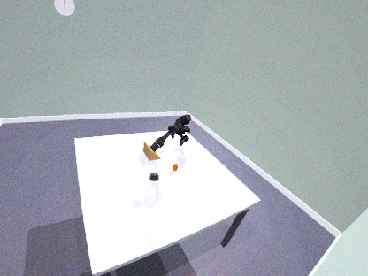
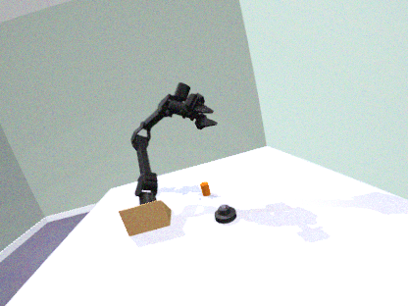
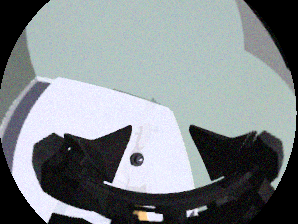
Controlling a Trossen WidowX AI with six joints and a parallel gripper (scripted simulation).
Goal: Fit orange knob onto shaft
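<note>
The orange knob stands on the table. The round dark pedestal sits a short way from it, with a stub rising from its middle; the shaft's flat side is too small to make out. My gripper is open and empty, raised high above the table, clear of knob and pedestal. In the wrist view the pedestal shows beside the left finger. The knob cannot be clearly made out there, and its hole is hidden.
A tan wedge-shaped block stands on the white table close to the arm's base, on the pedestal's side of it. The table's far edge shows in the wrist view.
</note>
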